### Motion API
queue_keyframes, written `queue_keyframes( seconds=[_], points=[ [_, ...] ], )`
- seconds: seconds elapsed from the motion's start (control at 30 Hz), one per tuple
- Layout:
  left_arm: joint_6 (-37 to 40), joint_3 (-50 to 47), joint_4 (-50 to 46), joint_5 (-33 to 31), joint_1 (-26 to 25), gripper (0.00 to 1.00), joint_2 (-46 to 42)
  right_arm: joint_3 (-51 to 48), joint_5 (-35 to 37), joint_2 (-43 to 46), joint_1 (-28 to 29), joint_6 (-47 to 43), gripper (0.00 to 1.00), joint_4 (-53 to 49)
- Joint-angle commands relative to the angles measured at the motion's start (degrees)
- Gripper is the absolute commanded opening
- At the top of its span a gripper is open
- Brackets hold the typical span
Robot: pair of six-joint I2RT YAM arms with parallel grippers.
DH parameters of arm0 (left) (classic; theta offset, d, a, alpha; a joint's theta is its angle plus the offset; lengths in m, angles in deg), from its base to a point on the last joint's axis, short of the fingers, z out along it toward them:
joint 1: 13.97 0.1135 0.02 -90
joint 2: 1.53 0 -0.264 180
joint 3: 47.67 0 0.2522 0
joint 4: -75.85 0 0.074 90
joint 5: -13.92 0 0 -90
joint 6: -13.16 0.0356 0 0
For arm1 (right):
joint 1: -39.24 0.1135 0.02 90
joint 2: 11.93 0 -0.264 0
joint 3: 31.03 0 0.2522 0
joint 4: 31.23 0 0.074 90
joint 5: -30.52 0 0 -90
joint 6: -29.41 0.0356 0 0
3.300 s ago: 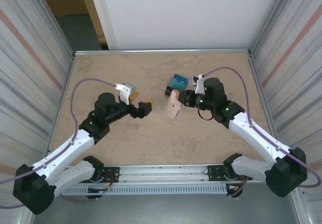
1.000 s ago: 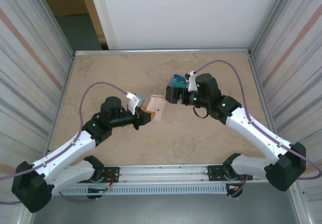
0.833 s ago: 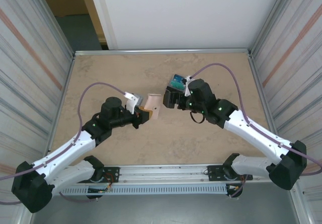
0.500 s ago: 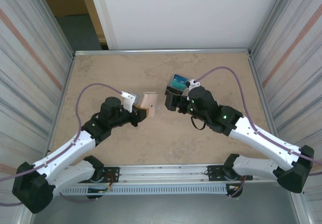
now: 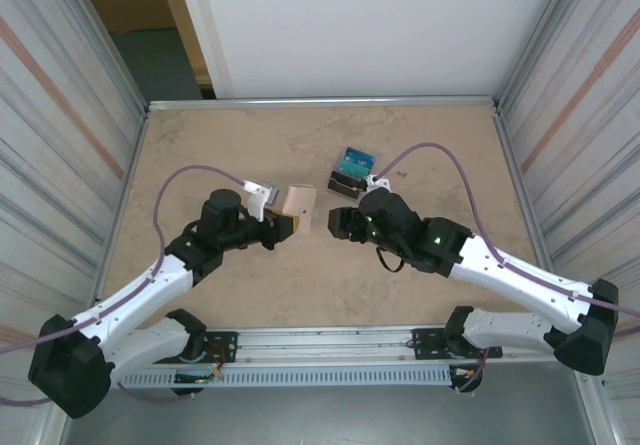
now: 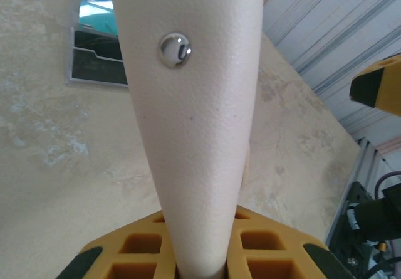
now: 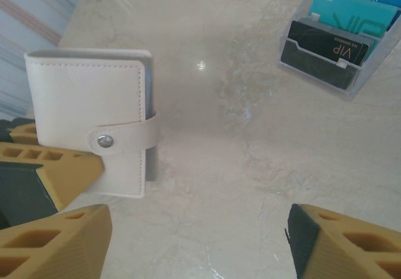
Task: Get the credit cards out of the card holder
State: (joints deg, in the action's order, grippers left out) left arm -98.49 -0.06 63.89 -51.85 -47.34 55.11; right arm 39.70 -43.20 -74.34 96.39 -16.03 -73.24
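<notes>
three cards [image 7: 344,17] in clear stand [image 7: 321,77], wallet [image 7: 88,103] closed

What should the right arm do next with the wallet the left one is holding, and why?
Probably bring the open right gripper in to pinch the closing tab and pull its snap apart. The card holder is clamped in the left gripper with the tab fastened across it, so it needs opening first.
</notes>
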Motion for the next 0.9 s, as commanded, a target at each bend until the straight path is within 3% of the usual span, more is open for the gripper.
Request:
queue_keyframes(
  seconds=[0.0, 0.3, 0.63, 0.87],
  points=[
    [-3.14, -0.94, 5.22, 3.41, 0.16, 0.00, 0.59, -0.85, -0.35, -0.19, 0.40, 0.72, 0.67, -1.58],
    [-8.42, -3.87, 10.54, 3.42, -0.71, 0.00, 1.49, 0.68, -5.11, -2.71, 0.41, 0.20, 0.59, 1.54],
    [-10.00, -3.04, 9.00, -5.69, -7.19, 0.00, 1.95, 4.68, -3.95, -6.35, 0.09, -2.57, 0.55, -0.64],
    [-9.75, -2.26, 9.43, -10.99, -11.57, 0.00, 2.83, 4.28, -8.38, -6.94, -1.07, -3.00, 0.47, -0.45]
  ],
)
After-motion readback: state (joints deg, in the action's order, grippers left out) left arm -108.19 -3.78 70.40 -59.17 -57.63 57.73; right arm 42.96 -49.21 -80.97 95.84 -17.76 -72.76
